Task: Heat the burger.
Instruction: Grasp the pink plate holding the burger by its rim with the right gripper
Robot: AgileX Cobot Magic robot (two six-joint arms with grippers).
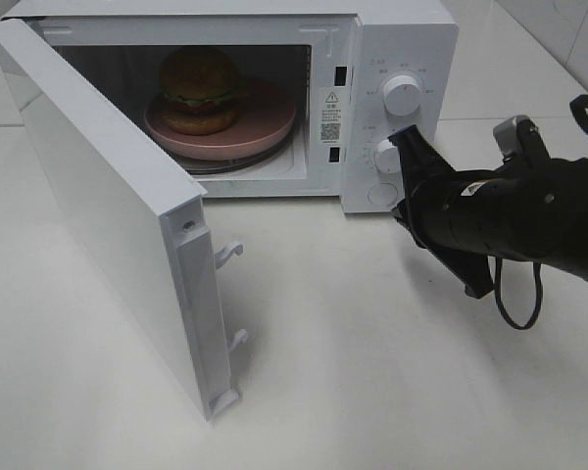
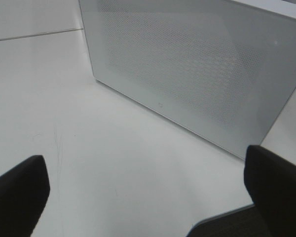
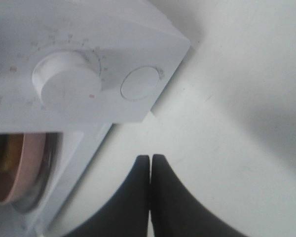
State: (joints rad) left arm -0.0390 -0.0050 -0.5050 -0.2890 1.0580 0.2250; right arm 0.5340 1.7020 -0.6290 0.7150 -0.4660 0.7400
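The burger point(image 1: 199, 90) sits on a round pink plate point(image 1: 265, 125) inside the white microwave point(image 1: 392, 39), whose door point(image 1: 108, 225) stands wide open to the left. My right gripper point(image 1: 404, 139) is shut and empty, its tips just in front of the lower knob point(image 1: 384, 157) on the control panel. In the right wrist view the shut fingers point(image 3: 150, 160) point at the panel below the knob point(image 3: 66, 84) and the round button point(image 3: 140, 84). My left gripper point(image 2: 148, 197) is open and empty, facing the outer face of the door point(image 2: 187, 64); it is out of the exterior view.
An upper knob point(image 1: 402, 95) and a round button point(image 1: 380, 194) are on the panel. The open door reaches far forward over the white tabletop point(image 1: 372, 372). The pink plate's edge point(image 3: 10, 173) shows in the right wrist view.
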